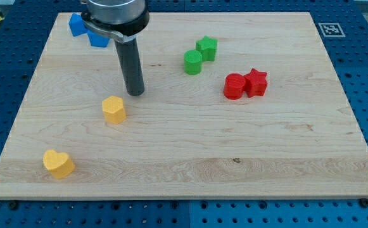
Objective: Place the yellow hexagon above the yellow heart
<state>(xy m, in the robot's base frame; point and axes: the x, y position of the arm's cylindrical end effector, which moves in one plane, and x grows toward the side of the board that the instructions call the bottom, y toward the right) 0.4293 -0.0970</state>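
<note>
The yellow hexagon [114,109] lies left of the board's middle. The yellow heart [58,163] lies near the view's bottom left corner of the board, down and to the left of the hexagon. My tip [135,93] rests on the board just up and to the right of the hexagon, a small gap apart from it. The rod rises from there to the arm's silver-grey round end at the view's top.
The wooden board [234,158] lies on a blue perforated table. Two blue blocks [88,31] sit at the top left, partly hidden by the arm. A green cylinder [193,62] touches a green star [207,47]. A red cylinder [234,86] touches a red star [256,82].
</note>
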